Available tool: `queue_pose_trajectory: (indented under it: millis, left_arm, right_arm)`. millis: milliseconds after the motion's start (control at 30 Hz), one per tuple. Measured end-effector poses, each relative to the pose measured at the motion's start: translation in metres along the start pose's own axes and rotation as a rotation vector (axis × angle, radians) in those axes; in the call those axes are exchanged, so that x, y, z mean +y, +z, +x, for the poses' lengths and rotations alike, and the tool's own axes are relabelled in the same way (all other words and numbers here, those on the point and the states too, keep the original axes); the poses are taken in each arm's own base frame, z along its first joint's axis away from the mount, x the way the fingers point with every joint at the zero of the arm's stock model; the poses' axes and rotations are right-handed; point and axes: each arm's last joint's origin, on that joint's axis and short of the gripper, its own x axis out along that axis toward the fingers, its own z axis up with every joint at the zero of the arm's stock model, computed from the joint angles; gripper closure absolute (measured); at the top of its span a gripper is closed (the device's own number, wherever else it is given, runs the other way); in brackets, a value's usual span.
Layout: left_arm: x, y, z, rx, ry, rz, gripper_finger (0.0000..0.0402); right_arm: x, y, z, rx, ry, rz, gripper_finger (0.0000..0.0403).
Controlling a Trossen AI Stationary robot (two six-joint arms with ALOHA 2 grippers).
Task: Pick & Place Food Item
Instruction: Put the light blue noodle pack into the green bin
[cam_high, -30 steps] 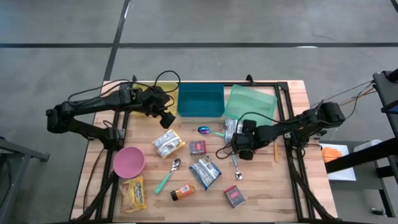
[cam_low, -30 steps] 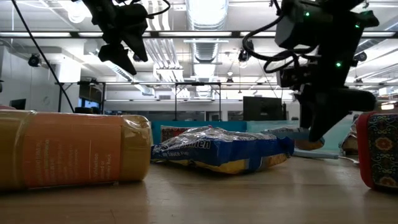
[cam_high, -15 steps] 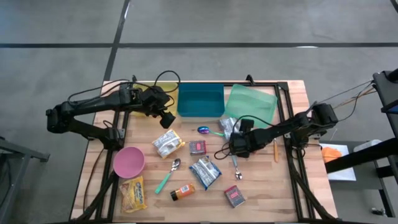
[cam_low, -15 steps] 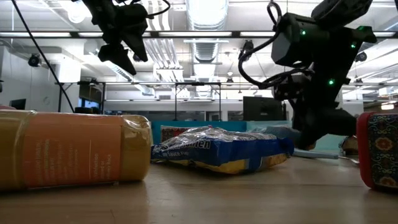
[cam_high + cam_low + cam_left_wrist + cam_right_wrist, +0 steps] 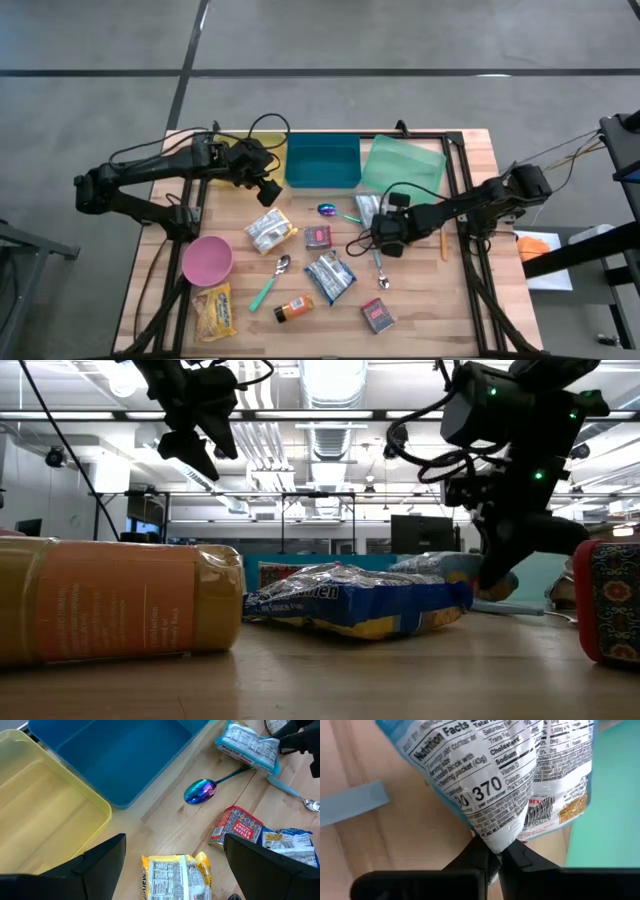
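Observation:
A white-and-blue noodle packet [image 5: 367,207] with a nutrition panel [image 5: 490,780] lies near the table's middle, just in front of the green bin [image 5: 408,165]. My right gripper [image 5: 380,224] is shut on its edge and also shows in the low view [image 5: 497,575]. In the left wrist view the packet [image 5: 247,745] is beside an iridescent spoon [image 5: 200,791]. My left gripper [image 5: 267,190] hangs open, well above the table, near the yellow bin [image 5: 262,150] and blue bin [image 5: 322,162]. My right gripper pinches the packet's crimped end edge [image 5: 499,839] between its two fingers [image 5: 475,855]. The fingers slant down from the table's right side. The held end [image 5: 478,572] is close to the table; whether the packet's far end still rests on it, I cannot tell.
Around the table lie a yellow-ended packet [image 5: 270,231], a blue packet [image 5: 329,276], a small red can [image 5: 317,237], a red box [image 5: 378,316], an orange bottle [image 5: 293,308], a pink bowl [image 5: 207,260], a yellow snack bag [image 5: 216,310] and three spoons [image 5: 270,285] [image 5: 381,268].
My right gripper has shifted slightly toward the table's left, onto the noodle packet, and shut on its edge. The packet's held end is still close to the table.

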Motion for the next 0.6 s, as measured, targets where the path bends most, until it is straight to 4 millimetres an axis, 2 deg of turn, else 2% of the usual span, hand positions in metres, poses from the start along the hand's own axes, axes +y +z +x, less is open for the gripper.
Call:
queue_pose_trajectory:
  millis: [233, 433, 600]
  left_arm:
    - [0.000, 0.000, 0.000, 0.000, 0.000, 0.000, 0.0058]
    - [0.000, 0.000, 0.000, 0.000, 0.000, 0.001, 0.0058]
    - [0.000, 0.000, 0.000, -0.001, 0.000, 0.001, 0.0058]
  right_arm:
    - [-0.007, 0.005, -0.022, -0.071, 0.085, 0.039, 0.0393]
    - [-0.026, 0.008, -0.063, -0.236, 0.135, 0.123, 0.0394]
    - [-0.052, 0.001, -0.092, -0.371, 0.137, 0.268, 0.0394]
